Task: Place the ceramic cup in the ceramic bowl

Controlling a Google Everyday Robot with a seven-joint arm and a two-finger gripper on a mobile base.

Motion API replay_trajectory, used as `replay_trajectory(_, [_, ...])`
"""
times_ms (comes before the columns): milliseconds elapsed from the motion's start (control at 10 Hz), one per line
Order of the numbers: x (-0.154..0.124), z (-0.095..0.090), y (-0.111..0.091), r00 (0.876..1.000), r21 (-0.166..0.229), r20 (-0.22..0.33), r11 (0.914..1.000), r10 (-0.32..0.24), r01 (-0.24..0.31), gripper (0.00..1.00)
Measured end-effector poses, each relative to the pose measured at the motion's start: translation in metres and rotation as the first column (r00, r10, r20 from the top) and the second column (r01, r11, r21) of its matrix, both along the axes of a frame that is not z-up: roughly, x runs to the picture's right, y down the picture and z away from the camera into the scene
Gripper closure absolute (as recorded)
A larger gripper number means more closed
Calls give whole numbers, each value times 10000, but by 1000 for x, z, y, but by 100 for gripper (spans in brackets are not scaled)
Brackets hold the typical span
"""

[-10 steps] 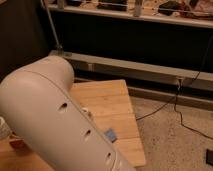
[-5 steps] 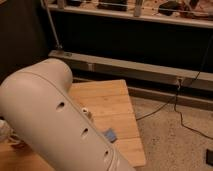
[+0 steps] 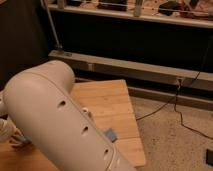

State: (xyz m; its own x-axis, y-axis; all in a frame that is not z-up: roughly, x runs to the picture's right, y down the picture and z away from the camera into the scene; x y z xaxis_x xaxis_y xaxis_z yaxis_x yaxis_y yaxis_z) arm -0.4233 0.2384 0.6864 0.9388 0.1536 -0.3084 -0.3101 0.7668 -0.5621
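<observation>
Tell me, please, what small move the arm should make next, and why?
Probably pull the arm back a little to uncover the table. The arm hides most of the tabletop, neither the cup nor the bowl shows, and the gripper is partly in view, at the lower left. Only a small blue item and a small white one peek out beside the arm.

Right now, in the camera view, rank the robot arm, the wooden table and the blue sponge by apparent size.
1. robot arm: largest, though nearness to the camera inflates it.
2. wooden table, partly hidden behind the arm.
3. blue sponge, smallest.
The pincer is partly in view.
</observation>
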Motion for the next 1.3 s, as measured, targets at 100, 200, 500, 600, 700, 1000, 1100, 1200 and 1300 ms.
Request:
replay_trajectory(100, [3, 5, 0, 9997, -161, -134, 9997, 192, -194, 20])
replay_trajectory(200, [4, 10, -1, 9992, -263, -226, 9991, 326, -332, 20])
replay_trajectory(500, [3, 17, -8, 9970, -228, -330, 9972, 700, -707, 20])
replay_trajectory(600, [1, 17, -15, 9947, -130, -288, 9950, 984, -989, 20])
replay_trajectory(700, [-2, 14, -24, 9915, -43, -170, 9916, 1290, -1291, 20])
replay_trajectory(1000, [-5, -13, -65, 9756, 598, 363, 9740, 2166, -2185, 20])
replay_trajectory(1100, [1, -26, -87, 9680, 1103, 421, 9618, 2473, -2505, 20])
replay_trajectory(1200, [11, -35, -102, 9616, 1544, 336, 9492, 2723, -2742, 20])
replay_trajectory(1300, [22, -40, -115, 9551, 1929, 230, 9361, 2954, -2942, 20])
